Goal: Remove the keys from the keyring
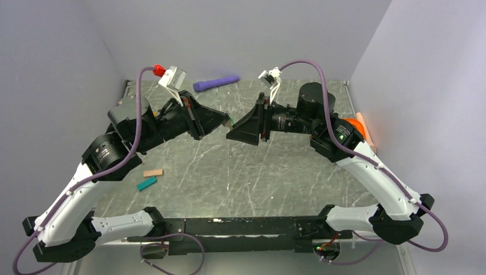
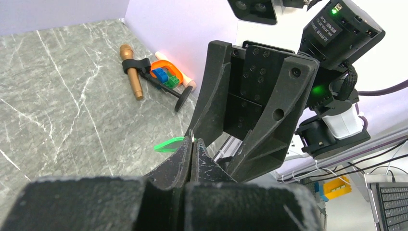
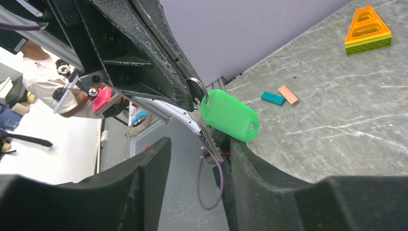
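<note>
My left gripper (image 1: pixel 225 121) is raised over the middle of the table, shut on a small metal keyring (image 2: pixel 191 134) that pokes out of its tips (image 2: pixel 193 141). From the ring (image 3: pixel 195 85) hang the keys: a flat bright-green oblong piece (image 3: pixel 229 115) and a thin metal blade (image 3: pixel 210 140) below it. The green piece shows as a speck in the top view (image 1: pixel 228 122) and edge-on in the left wrist view (image 2: pixel 168 144). My right gripper (image 3: pixel 201 142) is open, its jaws on either side of the metal blade, the right finger (image 3: pixel 260 173) close against it.
A tan block (image 1: pixel 152 172) and a teal block (image 1: pixel 147 183) lie on the table at front left. A purple cylinder (image 1: pixel 216 83) lies at the back wall. An orange toy (image 1: pixel 358 123) and a brown stick (image 2: pixel 132 72) lie at the right wall.
</note>
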